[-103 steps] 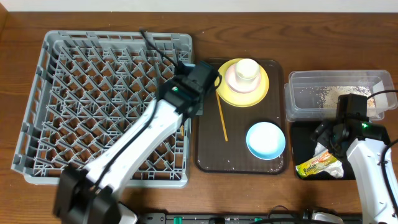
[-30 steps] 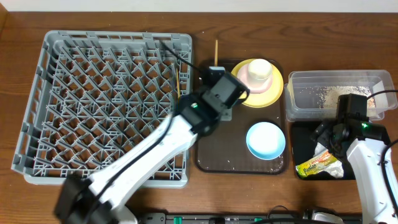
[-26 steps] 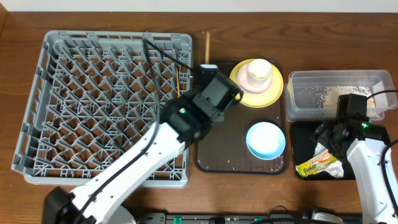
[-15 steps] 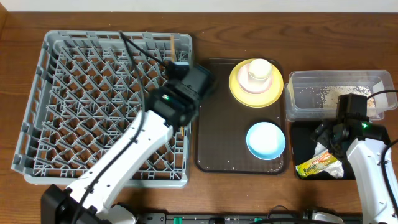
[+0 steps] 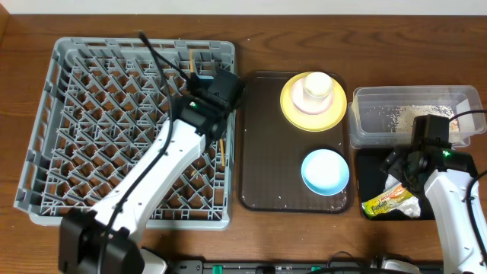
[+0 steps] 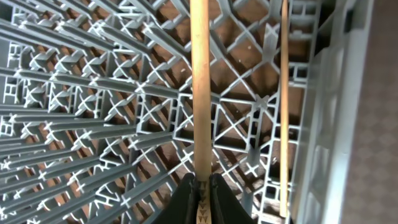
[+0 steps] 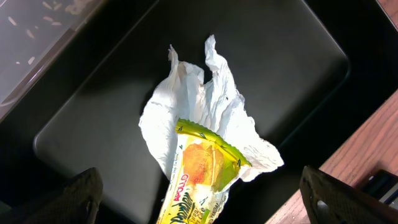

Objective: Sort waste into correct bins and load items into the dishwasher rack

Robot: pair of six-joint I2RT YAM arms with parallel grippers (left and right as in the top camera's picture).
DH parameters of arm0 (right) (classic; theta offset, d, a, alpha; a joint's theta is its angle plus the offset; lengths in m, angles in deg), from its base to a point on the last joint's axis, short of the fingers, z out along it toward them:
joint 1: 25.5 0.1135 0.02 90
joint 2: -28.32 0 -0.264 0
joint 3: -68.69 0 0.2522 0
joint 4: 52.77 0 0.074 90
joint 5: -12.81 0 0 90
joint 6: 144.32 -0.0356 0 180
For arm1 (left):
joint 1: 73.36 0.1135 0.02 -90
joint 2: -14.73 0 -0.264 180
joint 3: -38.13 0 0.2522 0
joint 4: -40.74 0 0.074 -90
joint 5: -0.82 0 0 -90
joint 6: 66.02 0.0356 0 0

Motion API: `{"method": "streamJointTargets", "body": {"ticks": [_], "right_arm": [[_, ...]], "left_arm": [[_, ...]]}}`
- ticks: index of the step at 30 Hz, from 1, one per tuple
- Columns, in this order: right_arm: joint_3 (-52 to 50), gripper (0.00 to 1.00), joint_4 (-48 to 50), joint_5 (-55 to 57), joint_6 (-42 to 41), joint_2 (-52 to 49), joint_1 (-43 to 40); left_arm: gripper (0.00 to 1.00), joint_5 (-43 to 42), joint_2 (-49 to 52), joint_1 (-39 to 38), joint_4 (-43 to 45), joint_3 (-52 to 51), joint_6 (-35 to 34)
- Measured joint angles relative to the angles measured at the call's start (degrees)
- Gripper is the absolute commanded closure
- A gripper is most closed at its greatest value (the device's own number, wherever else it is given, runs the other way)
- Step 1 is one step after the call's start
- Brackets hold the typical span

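My left gripper [image 6: 200, 186] is shut on a wooden chopstick [image 6: 199, 87] and holds it over the right side of the grey dishwasher rack [image 5: 91, 99]. A second chopstick [image 6: 284, 106] lies in the rack by its right wall. My right gripper [image 7: 202, 199] is open and empty over the black tub [image 7: 112, 112], where the white napkin [image 7: 211, 124] and the green-and-yellow wrapper [image 7: 199, 168] lie. Rice scraps [image 5: 407, 116] lie in the clear tub [image 5: 358, 103]. The yellow plate [image 5: 293, 108] carries a light pink bowl [image 5: 313, 100] with a white cup [image 5: 317, 84] in it. The light blue bowl [image 5: 326, 170] sits below it.
The plate and the blue bowl rest on the dark brown tray [image 5: 262, 167] between the rack and the tubs. The wooden table's edge [image 7: 367, 155] shows beside the black tub. Cables run from the left arm over the rack.
My left arm has carried the chopstick leftward from the brown tray to over the rack's right side. The plate has shifted a little on the tray. The right arm has not moved.
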Motion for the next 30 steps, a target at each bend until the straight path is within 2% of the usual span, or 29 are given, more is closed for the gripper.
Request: {"method": "streamJointTargets", "body": {"ticks": [6, 7, 10, 19, 20, 22, 25, 27, 30], "right_arm": [[0.0, 0.01, 0.0, 0.0, 0.0, 0.0, 0.0], [0.0, 0.01, 0.0, 0.0, 0.0, 0.0, 0.0], [0.0, 0.01, 0.0, 0.0, 0.0, 0.0, 0.0], [0.0, 0.01, 0.0, 0.0, 0.0, 0.0, 0.0], [0.0, 0.01, 0.0, 0.0, 0.0, 0.0, 0.0], [0.0, 0.01, 0.0, 0.0, 0.0, 0.0, 0.0], [0.0, 0.01, 0.0, 0.0, 0.0, 0.0, 0.0], [0.0, 0.01, -0.02, 0.0, 0.0, 0.0, 0.0], [0.0, 0.01, -0.02, 0.0, 0.0, 0.0, 0.0]], "left_arm": [[0.83, 0.2, 4.31, 0.0, 1.77, -2.4, 1.33], [0.76, 0.26, 4.96, 0.0, 1.88, -2.6, 1.51], [0.69, 0.46, 6.16, 0.0, 2.19, -2.8, 2.19], [0.68, -0.22, 4.48, 0.0, 2.56, -2.78, 3.15], [0.64, -1.07, 3.54, 0.0, 2.64, -2.75, 3.15], [0.55, -4.76, 0.5, 0.0, 3.93, -2.58, 3.26], [0.55, -11.58, -3.61, 0.02, 6.38, -1.9, 3.28], [0.56, -17.42, -5.55, 0.0, 6.36, -0.26, 3.26], [0.66, -25.62, -5.97, 0.0, 5.38, 3.23, 2.73]]}}
